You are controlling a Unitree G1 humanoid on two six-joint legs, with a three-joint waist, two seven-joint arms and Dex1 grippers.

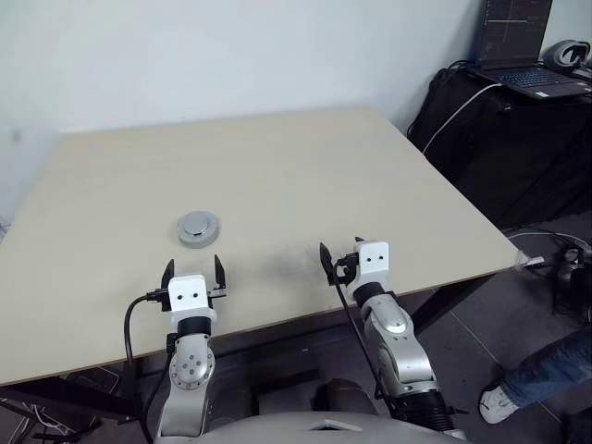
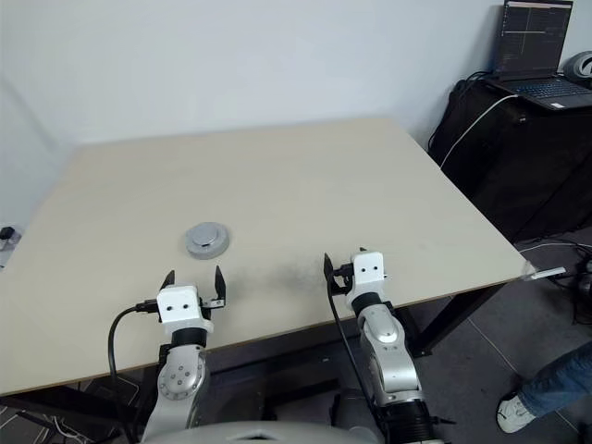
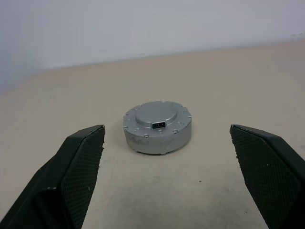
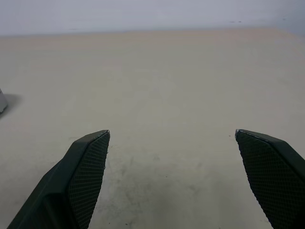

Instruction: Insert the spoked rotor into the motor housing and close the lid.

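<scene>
The lid (image 1: 199,228) sits closed on the motor housing (image 3: 157,138), alone toward the table's (image 1: 388,185) near edge. Just in front of it the left hand (image 1: 194,276) gapes empty; the right hand (image 1: 340,259), equally wide and empty, hovers nearer the near right corner, nothing between.

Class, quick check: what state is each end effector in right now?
Left end effector: open, holding nothing; the closed motor housing sits ahead of it on the table.
Right end effector: open, holding nothing.

On the pale wooden table (image 2: 277,185), a round silver-grey metal disc (image 2: 207,239) sits at twelve o'clock from the wide-open left gripper (image 2: 194,278), the wide-open right gripper (image 2: 344,262) at its four o'clock.
</scene>
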